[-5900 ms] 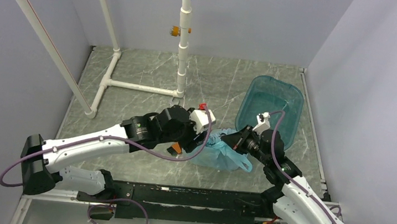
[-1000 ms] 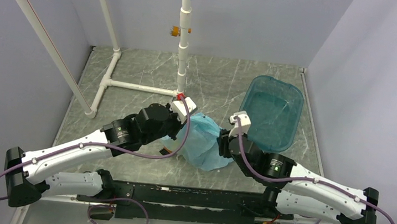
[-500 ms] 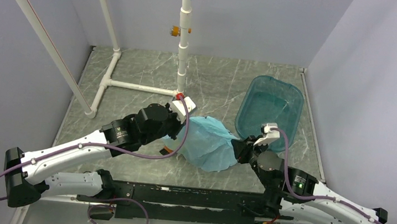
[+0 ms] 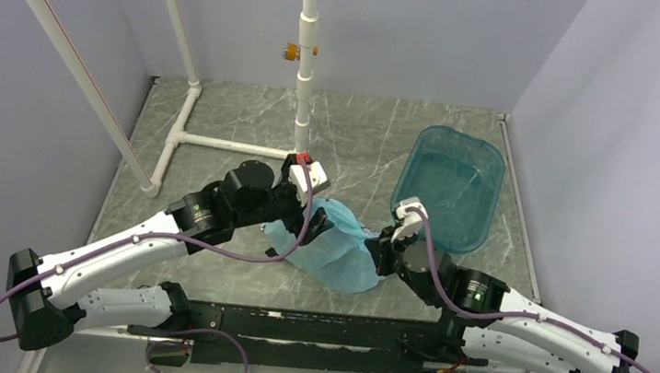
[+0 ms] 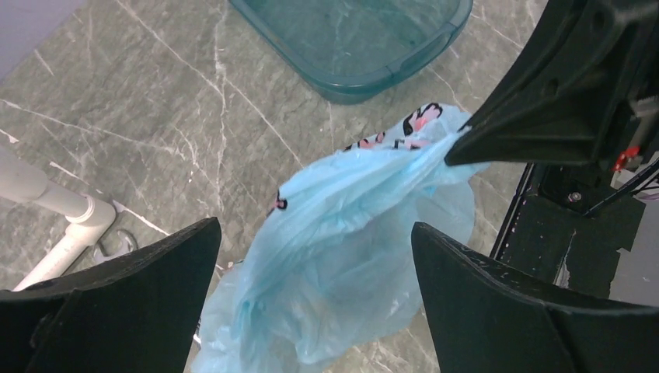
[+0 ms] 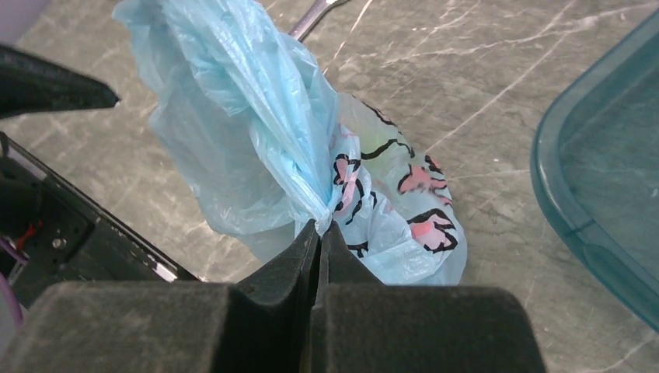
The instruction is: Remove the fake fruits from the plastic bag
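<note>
Fingers of right arm (image 6: 264,311) pinched on plastic bag (image 6: 249,132), left fingers (image 5: 497,311) wide apart, empty

Plastic bag (image 4: 338,254): thin, crinkled, light blue, translucent; pink-and-black print (beside the pinched neck); gathered into a raised ridge, lower folds slumped on the surface (image 4: 240,122); contents indiscernible.

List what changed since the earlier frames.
The plastic bag has been dragged left; the right gripper now pinches a twisted fold. The left gripper backed off and hangs open over it. The teal tub and white pipe frame stayed put.
</note>
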`<state>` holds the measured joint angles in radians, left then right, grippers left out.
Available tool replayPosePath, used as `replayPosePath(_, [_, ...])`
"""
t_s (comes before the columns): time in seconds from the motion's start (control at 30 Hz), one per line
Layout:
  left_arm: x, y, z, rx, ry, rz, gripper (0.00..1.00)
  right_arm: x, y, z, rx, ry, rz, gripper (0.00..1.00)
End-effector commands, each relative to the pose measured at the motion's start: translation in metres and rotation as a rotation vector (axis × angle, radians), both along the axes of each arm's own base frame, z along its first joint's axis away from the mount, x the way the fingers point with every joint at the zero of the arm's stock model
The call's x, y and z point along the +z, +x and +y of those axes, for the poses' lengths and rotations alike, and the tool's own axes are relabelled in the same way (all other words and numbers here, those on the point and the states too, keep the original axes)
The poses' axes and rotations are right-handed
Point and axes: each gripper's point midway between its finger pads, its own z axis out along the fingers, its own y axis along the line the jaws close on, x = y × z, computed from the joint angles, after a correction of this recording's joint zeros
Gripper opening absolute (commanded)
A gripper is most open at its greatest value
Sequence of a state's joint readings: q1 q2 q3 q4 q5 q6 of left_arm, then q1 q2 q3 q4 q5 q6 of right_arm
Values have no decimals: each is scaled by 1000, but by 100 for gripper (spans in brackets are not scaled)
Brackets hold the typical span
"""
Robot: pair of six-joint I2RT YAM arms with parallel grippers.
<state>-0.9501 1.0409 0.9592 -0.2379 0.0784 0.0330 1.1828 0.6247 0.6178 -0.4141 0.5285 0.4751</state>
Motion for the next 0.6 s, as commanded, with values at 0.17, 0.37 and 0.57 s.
replayPosePath(0.17, [2,6,-20,-96,25,44,99,9,-3,39,144,-11,-21,0])
replayPosePath(0.37, [-22,3,-28,-133,116,99,99,10,-2,44,146,-6,-21,0])
replayPosePath(0.57, [-50,15,-26,-44,248,127,94,23,-8,45,173,82,-40,0])
